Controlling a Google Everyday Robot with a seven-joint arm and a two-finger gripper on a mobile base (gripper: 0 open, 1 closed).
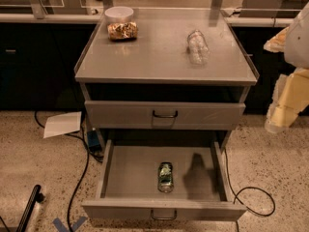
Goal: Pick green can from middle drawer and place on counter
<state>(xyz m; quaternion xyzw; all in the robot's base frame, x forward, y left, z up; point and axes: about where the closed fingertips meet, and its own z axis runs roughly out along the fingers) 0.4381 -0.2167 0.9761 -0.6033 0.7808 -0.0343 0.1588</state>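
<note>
Green can [165, 177] lies on its side on the floor of the open middle drawer [130, 174], about mid-width and toward the front wall. It touches no wall. Its long axis runs front to back, with one silvery end facing the drawer front.

Gripper [280, 115] hangs at the right edge of view, outside the cabinet's right side and higher than the upper drawer front [120, 114]. The can lies down and to the left of it, well apart. My judgement is that the reach must cross the drawer's right wall and descend. A grasp across the can's short width looks the sensible one, closing from left and right.

Gripper state: open. The arm reads as a pale smear, partly cut off by the frame edge.

A dark patch on the drawer floor just right of the can is probably shadow, not an object. The can's label cannot be read.

Counter [159, 62] carries a bottle [197, 46] at right, about midway front to back, plus a snack packet [122, 30] and a bowl [119, 13] at left rear. Its front left is bare, so a placing spot is likely there.
</note>
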